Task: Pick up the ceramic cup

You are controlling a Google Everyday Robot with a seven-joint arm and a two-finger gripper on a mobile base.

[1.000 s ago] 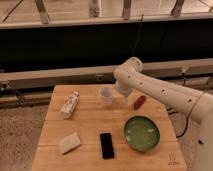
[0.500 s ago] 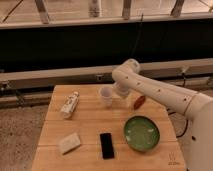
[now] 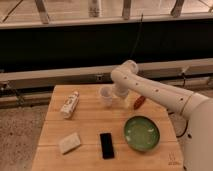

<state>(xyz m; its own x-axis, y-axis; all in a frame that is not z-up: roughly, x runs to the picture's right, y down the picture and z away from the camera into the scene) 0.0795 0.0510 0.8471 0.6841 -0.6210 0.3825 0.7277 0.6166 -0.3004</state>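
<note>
The ceramic cup is small, white and handleless, and it stands upright on the wooden table near the middle of its far side. My gripper hangs at the end of the white arm, low over the table and close against the cup's right side. Its jaws stand open and the cup rests on the table, not lifted. The gripper's body hides the near parts of its fingers.
A white labelled bottle lies on its side to the cup's left. A red-orange object lies right of the gripper. A green bowl, a black phone and a pale block sit along the front.
The arm has shifted slightly left and down, bringing the gripper closer to the cup. The cup and the other objects have not moved.
</note>
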